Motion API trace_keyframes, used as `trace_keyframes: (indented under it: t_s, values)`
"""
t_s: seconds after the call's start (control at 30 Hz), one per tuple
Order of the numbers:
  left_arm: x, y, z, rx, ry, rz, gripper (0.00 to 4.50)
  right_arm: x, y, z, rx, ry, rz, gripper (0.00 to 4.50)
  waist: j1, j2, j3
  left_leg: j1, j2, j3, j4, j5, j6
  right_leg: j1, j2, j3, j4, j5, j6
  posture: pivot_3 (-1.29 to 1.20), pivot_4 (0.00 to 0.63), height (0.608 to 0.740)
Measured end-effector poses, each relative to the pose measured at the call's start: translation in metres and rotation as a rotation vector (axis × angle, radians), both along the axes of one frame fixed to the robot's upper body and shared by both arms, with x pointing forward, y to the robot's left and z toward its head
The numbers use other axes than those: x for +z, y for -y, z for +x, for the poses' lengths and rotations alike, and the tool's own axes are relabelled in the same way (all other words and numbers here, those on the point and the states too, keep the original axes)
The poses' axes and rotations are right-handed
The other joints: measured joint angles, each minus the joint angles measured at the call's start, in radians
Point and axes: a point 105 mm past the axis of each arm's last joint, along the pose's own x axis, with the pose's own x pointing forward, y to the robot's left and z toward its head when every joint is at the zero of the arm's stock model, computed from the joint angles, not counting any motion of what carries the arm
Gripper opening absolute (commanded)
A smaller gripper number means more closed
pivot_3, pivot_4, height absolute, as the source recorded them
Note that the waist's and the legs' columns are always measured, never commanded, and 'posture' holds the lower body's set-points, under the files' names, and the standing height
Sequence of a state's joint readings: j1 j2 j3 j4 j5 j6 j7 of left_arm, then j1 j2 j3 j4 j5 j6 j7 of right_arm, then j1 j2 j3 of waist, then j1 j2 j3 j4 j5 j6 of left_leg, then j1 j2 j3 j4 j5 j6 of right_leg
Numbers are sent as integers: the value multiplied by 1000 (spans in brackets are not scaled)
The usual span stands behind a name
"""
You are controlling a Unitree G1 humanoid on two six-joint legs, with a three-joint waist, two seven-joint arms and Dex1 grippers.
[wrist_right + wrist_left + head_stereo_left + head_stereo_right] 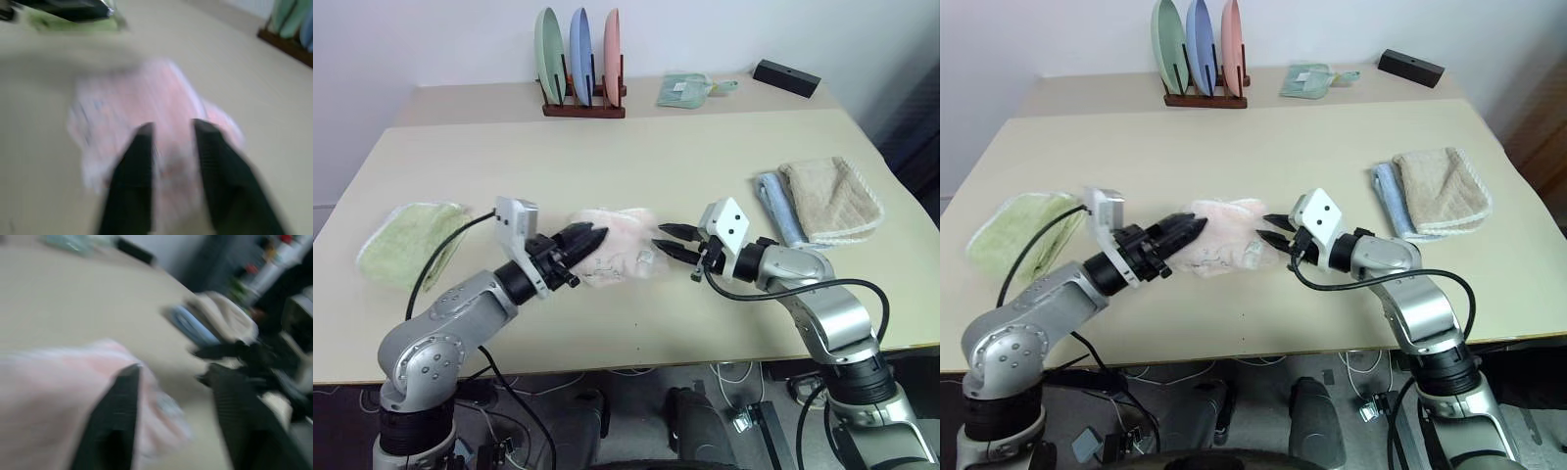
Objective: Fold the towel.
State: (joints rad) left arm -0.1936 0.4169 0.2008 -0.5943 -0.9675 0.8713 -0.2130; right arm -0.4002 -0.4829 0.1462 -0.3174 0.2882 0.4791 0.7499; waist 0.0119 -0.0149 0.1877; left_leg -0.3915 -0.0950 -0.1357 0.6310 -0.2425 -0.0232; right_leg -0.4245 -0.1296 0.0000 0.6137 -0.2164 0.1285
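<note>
The towel [625,240], pale pink with white trim, lies crumpled in a heap at the middle of the table [636,157]. My left gripper [599,240] reaches in level from the left, and its tips are above the heap's left side. In the left wrist view its fingers [115,421] stand a little apart, with the towel [49,391] beside and partly between them. My right gripper [658,238] points in from the right, its fingers [134,171] drawn near each other at the towel's [132,98] right edge. Whether cloth is pinched I cannot tell.
A light green folded towel [406,240] lies at the left. A beige towel [832,199] rests on a blue one [775,206] at the right. On the far table stand a rack of plates [582,59], a teal dustpan [685,88] and a black box [786,76].
</note>
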Motion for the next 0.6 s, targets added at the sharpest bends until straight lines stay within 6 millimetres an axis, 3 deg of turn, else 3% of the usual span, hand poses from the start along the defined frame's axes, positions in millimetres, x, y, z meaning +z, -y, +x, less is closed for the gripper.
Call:
trace_keyframes:
  t_s: [0.1,0.23,0.4,0.6]
  values:
    - [-18,-8,17,96,-29,115,216,1,-23,7,15,-26,48,0,1,0,0,0,0,0,0,0,0,0,0,0,0,0,0,0,150,740]
    - [-49,1,34,130,-92,160,216,-23,-43,17,2,-103,16,0,1,0,0,-1,-1,0,0,0,-1,0,0,0,0,0,0,0,150,740]
    - [-79,7,45,144,-128,240,216,-69,-40,33,-97,-210,-82,0,-3,0,0,0,-2,0,-1,0,-2,-2,1,0,0,1,0,0,150,740]
    - [-86,11,48,138,-79,263,216,-72,-38,33,-110,-161,-105,0,-3,1,-2,0,-1,0,-1,1,-3,-1,1,0,1,1,0,0,150,740]
